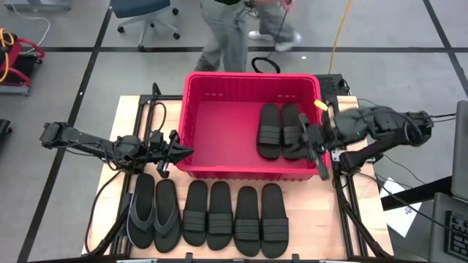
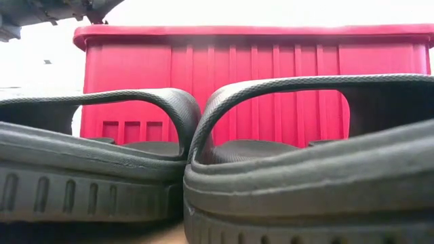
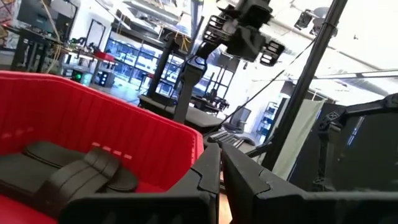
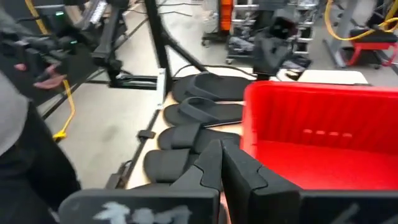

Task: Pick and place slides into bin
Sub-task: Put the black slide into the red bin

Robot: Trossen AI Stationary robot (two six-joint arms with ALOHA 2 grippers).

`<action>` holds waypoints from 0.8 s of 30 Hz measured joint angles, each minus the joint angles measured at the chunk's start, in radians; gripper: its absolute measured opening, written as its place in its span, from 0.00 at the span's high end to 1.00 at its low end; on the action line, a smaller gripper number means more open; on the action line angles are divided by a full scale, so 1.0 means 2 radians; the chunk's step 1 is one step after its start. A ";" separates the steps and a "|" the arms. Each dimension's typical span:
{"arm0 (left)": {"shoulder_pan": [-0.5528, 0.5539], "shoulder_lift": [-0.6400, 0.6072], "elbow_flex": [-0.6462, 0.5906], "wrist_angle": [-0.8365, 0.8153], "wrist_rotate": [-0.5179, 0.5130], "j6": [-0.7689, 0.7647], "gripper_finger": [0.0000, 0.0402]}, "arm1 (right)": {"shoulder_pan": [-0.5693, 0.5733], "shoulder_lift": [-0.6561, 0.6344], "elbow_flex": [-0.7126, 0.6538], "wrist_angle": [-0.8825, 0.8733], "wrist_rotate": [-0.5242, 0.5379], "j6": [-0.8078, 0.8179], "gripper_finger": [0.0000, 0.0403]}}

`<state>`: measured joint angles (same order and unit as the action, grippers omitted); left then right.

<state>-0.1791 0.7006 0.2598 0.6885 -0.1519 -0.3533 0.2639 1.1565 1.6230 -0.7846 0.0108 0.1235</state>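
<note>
The red bin (image 1: 219, 117) stands at the table's far middle. Two black band-strap slides (image 1: 281, 131) lie side by side on its floor at the right; they also show in the left wrist view (image 3: 74, 171). Several more slides lie soles down in a row in front of the bin: a thong pair (image 1: 153, 213) at the left, then band-strap ones (image 1: 234, 218). My left gripper (image 1: 187, 152) is shut and empty at the bin's near left corner. My right gripper (image 1: 322, 171) is shut and empty at the bin's near right corner.
A person (image 1: 227, 33) stands beyond the table's far edge, behind the bin. In the low view two slides (image 2: 203, 176) fill the foreground with the bin's near wall (image 2: 258, 81) behind them. Bare wood shows left of the bin (image 1: 135, 117).
</note>
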 joint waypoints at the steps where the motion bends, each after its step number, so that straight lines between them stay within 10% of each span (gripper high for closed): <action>1: 0.000 0.000 0.000 -0.002 0.002 0.001 0.95 | 0.013 0.001 0.000 -0.002 0.008 0.005 1.00; 7: 0.000 0.000 0.000 -0.002 0.011 0.006 0.95 | 0.069 0.017 0.000 -0.085 0.020 0.038 1.00; 13: 0.000 -0.001 0.000 0.023 -0.027 0.015 0.95 | 0.102 0.021 -0.043 -0.176 -0.087 0.043 1.00; 24: 0.000 -0.001 0.001 0.046 -0.098 0.013 0.95 | 0.160 0.000 -0.326 0.102 -0.236 0.123 1.00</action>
<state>-0.1791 0.6987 0.2615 0.7812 -0.3488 -0.3275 0.5831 1.1556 0.9705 -0.5809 -0.4609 0.3700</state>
